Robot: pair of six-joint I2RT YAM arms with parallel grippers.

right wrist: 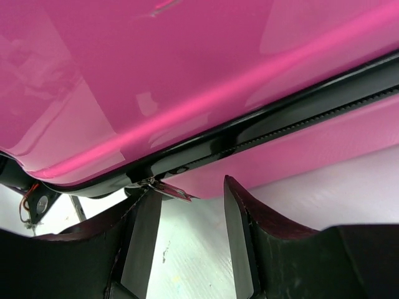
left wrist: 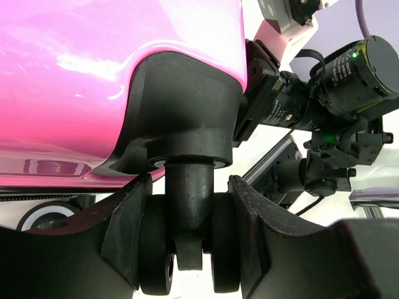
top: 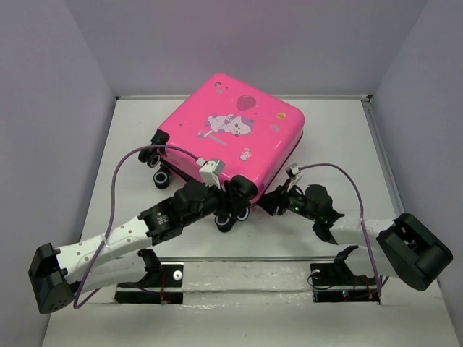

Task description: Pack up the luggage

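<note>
Two end effectors work the near edge of the luggage (top: 231, 134). The left end effector (left wrist: 190, 180) is closed about halfway, its fingers pressed on either side of a black twin-wheel caster (left wrist: 156, 249). The right end effector (right wrist: 187, 190) stands open and holds nothing. The metal zip pull (right wrist: 169, 189) reaches from one fingertip into the gap between the two.

The step in hand looks like zipping the case shut. To do it well, the left grip should pin the caster so the shell cannot swivel. The right should pinch the pull that sits between its fingers, then draw along the seam.

The luggage lies flat mid-worktop (top: 340, 137), cartoon print (top: 230, 126) up. No brand is readable; a label on the right arm (left wrist: 278, 112) is too small.
</note>
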